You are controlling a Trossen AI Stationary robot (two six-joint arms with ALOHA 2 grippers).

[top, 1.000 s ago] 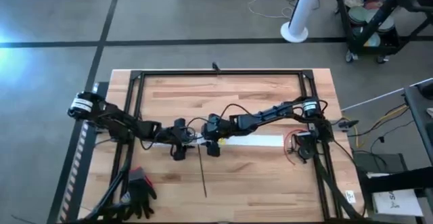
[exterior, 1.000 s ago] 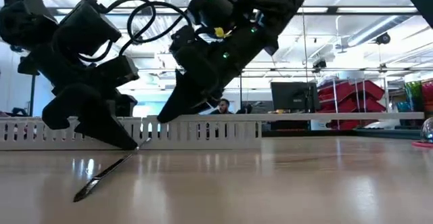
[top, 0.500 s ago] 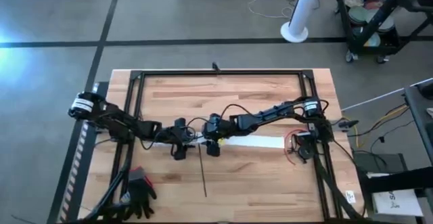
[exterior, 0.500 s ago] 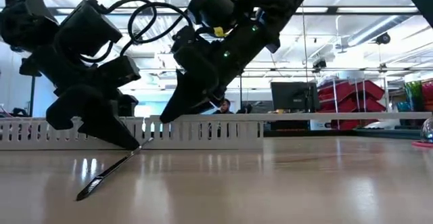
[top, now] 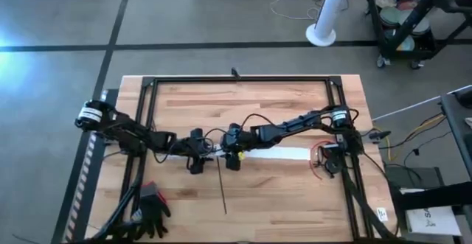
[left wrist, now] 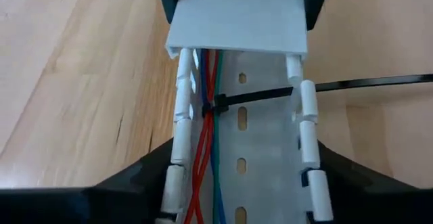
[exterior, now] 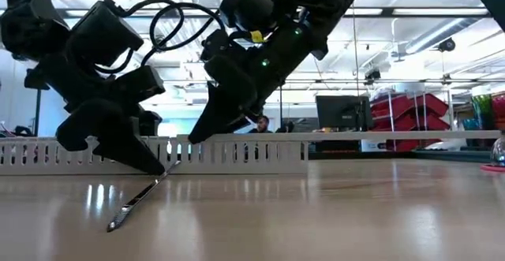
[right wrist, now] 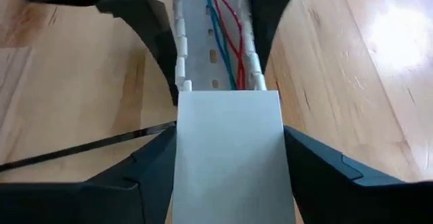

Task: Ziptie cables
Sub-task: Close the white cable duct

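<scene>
**Both grippers steady the duct while a zip tie sits round the cables**

High view: the left gripper [top: 196, 161] and right gripper [top: 231, 158] meet mid-tabletop [top: 280, 192] over a white cable duct [top: 276, 154]; a black zip tie [top: 222, 192] trails toward the front edge.

Low view: the tie's tail [exterior: 138, 202] slopes down onto the wood.

Left wrist view: the cables [left wrist: 208, 149], red, blue and green, lie in the slotted duct, cinched by the tie's head [left wrist: 218, 105]. This gripper's fingers clasp the duct, apparently bracing it.

Right wrist view: this gripper's fingers clasp the duct's lid [right wrist: 229, 156], seemingly steadying it.
</scene>
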